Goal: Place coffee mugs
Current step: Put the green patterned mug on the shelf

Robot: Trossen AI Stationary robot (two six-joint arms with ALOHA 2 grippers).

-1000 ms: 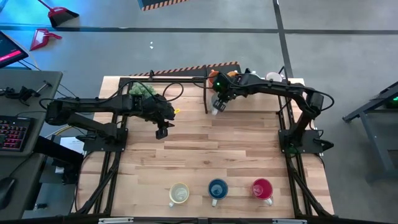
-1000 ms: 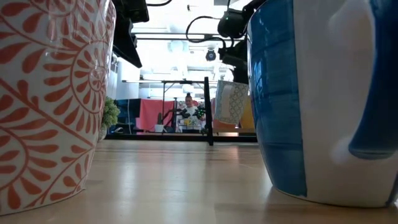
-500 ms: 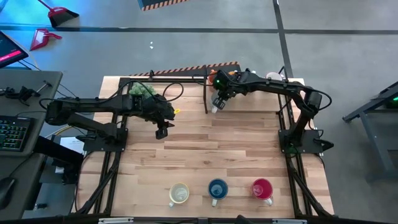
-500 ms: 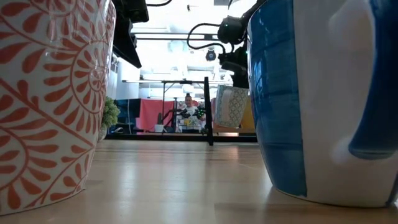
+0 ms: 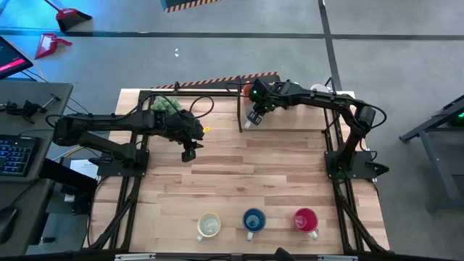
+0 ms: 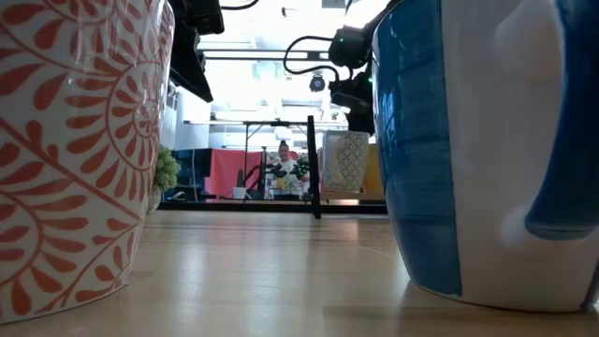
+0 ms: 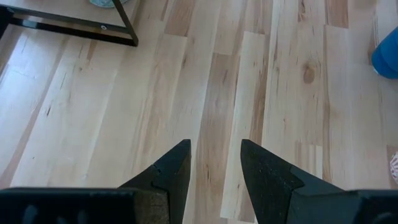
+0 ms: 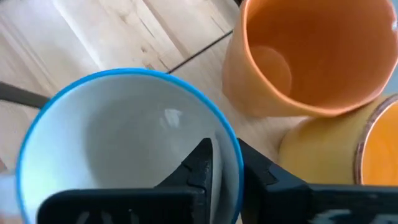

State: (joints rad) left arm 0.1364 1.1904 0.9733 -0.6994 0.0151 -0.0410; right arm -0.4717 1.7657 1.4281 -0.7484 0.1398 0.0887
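The wooden table (image 5: 239, 174) carries a row of three mugs (image 5: 254, 221) at its near edge. Far from that row, by the back edge, the right gripper (image 8: 225, 163) straddles the rim of an upright blue-rimmed mug (image 8: 124, 143), one finger inside and one outside; whether it grips or releases, I cannot tell. The left gripper (image 7: 214, 165) hangs open and empty, nearer the row.

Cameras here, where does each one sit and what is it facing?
High: overhead, looking down on table, both arms.
Low: tabletop level, facing the room; blue mug close.
Left wrist: left end effector over bare wood.
Right wrist: right end effector astride blue-rimmed mug's rim.
High and low share that mug.
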